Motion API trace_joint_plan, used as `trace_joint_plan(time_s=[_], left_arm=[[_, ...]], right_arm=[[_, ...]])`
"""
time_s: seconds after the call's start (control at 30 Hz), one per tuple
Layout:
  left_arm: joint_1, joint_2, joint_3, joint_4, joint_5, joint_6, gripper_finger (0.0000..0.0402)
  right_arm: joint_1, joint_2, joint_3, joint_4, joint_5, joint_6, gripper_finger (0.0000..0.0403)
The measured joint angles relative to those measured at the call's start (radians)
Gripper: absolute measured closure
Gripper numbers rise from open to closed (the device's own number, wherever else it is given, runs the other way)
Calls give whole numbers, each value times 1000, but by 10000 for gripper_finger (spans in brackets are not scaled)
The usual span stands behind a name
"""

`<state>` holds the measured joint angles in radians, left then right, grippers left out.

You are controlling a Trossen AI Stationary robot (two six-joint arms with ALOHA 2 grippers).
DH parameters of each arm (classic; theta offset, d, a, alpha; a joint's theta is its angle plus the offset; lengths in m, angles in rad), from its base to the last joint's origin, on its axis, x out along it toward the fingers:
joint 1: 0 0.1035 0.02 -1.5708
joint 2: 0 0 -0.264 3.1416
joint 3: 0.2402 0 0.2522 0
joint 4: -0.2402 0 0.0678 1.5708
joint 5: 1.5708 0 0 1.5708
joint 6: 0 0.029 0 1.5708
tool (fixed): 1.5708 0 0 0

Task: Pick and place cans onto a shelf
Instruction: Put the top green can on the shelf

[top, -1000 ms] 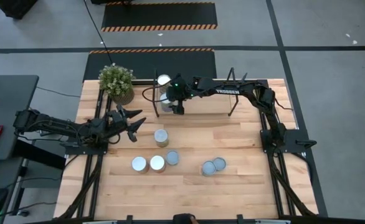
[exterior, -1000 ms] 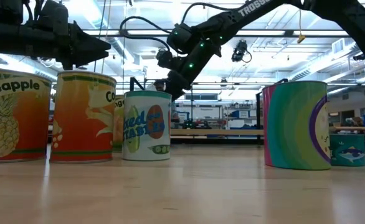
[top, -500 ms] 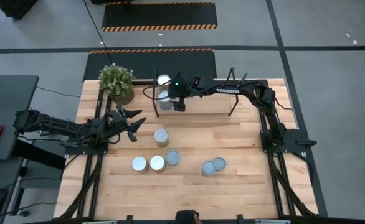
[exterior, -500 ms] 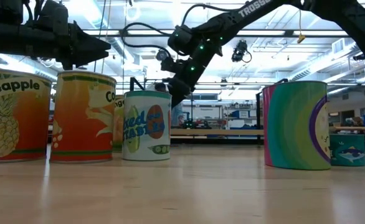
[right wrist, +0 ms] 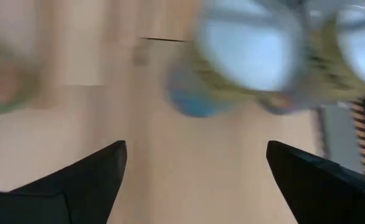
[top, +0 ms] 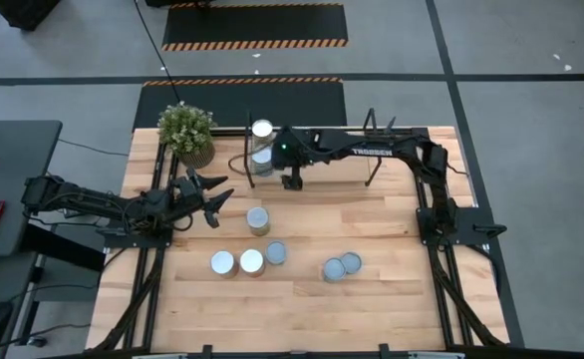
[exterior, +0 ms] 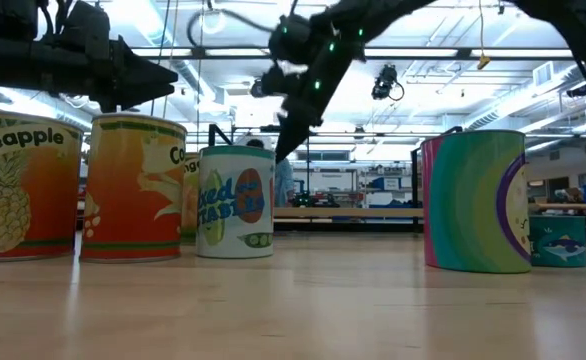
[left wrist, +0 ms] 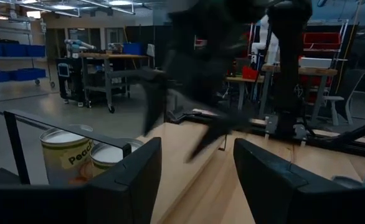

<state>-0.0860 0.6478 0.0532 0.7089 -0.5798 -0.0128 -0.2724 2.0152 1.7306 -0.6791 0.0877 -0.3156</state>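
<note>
Cans sit in two groups in the high view. Two stand on the shelf (top: 392,133) at the upper middle of the frame, one with a white top (top: 262,129) and a second can (top: 260,160) just below it. Six more rest on the tabletop (top: 392,299): a single can (top: 258,220), a row of three (top: 249,261), and a touching pair (top: 342,266) lower right of centre. Just right of the shelf cans, the right hand (top: 293,180) hangs with fingers spread apart, holding nothing. Near the left edge, beside the plant (top: 186,132), the left hand (top: 215,199) waits, fingers apart and empty.
</note>
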Motion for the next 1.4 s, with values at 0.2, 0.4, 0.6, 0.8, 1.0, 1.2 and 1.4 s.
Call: trace_joint_plan(time_s=[0.2, 0.4, 0.6, 0.8, 1.0, 1.2, 1.4], left_arm=[[-1, 0, 0, -36, -38, 2, 196], [0, 0, -1, -79, -59, -9, 196], [0, 0, -1, -158, -47, -60, 196], [-1, 0, -1, -304, 19, -141, 196], [-1, 0, -1, -443, 97, -180, 208], [0, 1, -1, -496, 107, -215, 231], [0, 25, -1, -474, 103, -258, 248]], right_arm=[[115, -4, -49, 19, -95, 35, 14], [195, -3, -204, 182, -60, 71, 20], [212, -1, -359, 462, -127, 106, 30], [215, -1, -437, 698, -187, 148, 30], [215, 16, -473, 798, -195, 206, 18], [215, 47, -469, 900, -203, 221, 4], [199, 65, -473, 953, -217, 228, 9]])
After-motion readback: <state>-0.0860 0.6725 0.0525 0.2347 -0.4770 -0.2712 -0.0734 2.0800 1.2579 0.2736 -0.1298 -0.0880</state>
